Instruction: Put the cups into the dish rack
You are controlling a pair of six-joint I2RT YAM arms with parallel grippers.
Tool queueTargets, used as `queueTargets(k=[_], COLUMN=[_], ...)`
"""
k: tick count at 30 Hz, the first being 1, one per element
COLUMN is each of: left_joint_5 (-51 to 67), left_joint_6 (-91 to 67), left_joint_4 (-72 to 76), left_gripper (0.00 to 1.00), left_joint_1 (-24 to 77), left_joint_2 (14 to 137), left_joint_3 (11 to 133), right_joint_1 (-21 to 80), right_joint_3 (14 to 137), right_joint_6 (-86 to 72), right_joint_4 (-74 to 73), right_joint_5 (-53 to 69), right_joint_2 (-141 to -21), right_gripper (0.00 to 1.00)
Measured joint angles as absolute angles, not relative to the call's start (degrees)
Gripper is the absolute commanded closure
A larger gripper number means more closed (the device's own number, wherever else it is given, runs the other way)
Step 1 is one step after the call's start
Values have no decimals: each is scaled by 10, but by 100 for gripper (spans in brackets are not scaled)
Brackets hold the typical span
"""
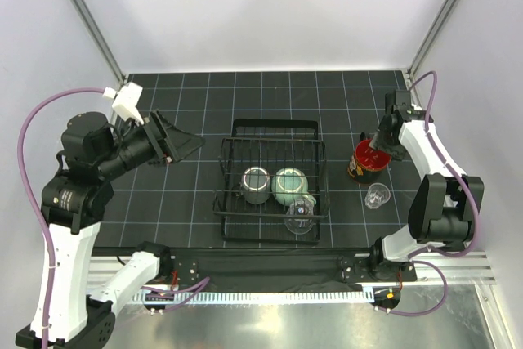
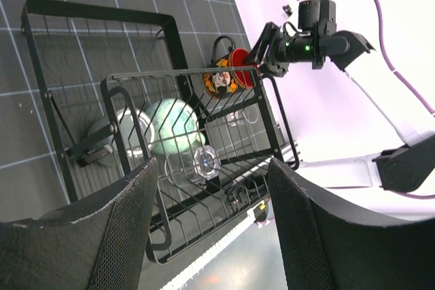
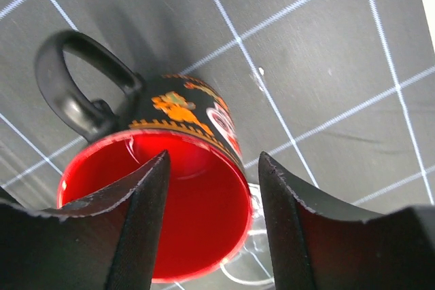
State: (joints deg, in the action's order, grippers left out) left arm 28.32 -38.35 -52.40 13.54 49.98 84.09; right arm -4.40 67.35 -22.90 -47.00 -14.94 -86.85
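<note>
Glass [image 1: 377, 196] sits beside skull cup [image 1: 364, 163]; right jaws apart, seemingly straddling its rim; left jaws apart.

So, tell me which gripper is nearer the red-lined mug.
Right. The right gripper is at the rim of the mug, jaws open astride its wall; the left gripper hangs beyond the dish rack.

No words, labels or numbers can be read anywhere; the cup [image 3: 180, 110] carries only a printed picture.
</note>
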Motion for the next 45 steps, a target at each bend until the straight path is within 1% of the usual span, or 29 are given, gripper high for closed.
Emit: queueTargets(k=[4,7,10,11,13,14,23,25,29,32,36,41,45], left_joint_5=[284,286,288,290,294,297,307,309,326,352,386,442,469], left_joint_6=[-380,-378,-378,-379,-381,-385,-422,-445,-494,-531,-588,-710,-819], left_joint_4=[-536,-538,-538,-538,-538,-537,-526,-520,-502,-472,-417,-285,-201], left_gripper=[35,35,34,35,35,34,34,34,38,37,37,37,37], left_joint_1=[135,135,135,135,135,135,135,135,135,135,135,135,135], left_joint_2=[502,506,508,509,510,511,515,520,546,570,602,618,634], left_joint_3=[846,851,853,853,853,853,853,855,882,908,930,911,901], right_joint_1=[-44,-46,-50,-50,-47,-44,-43,-39,-12,46,153,267,321], right_joint_3=[672,668,665,665,664,664,719,744,814,871,931,997,1029], right_joint_6=[-229,-229,-223,-224,-224,-227,-206,-191,-150,-107,-40,42,107], right_joint_4=[-446,-438,-439,-442,-439,-435,-456,-468,-477,-470,-446,-438,-438], right_joint_5=[-140,-139,-139,-135,-124,-121,-114,-115,-120,-124,-114,-78,-63], right_joint_2=[-882,-883,-884,-883,-883,-883,-912,-910,-895,-862,-792,-710,-661], right_gripper=[49,57,78,86,94,96,96,96,96,96,96,96,96])
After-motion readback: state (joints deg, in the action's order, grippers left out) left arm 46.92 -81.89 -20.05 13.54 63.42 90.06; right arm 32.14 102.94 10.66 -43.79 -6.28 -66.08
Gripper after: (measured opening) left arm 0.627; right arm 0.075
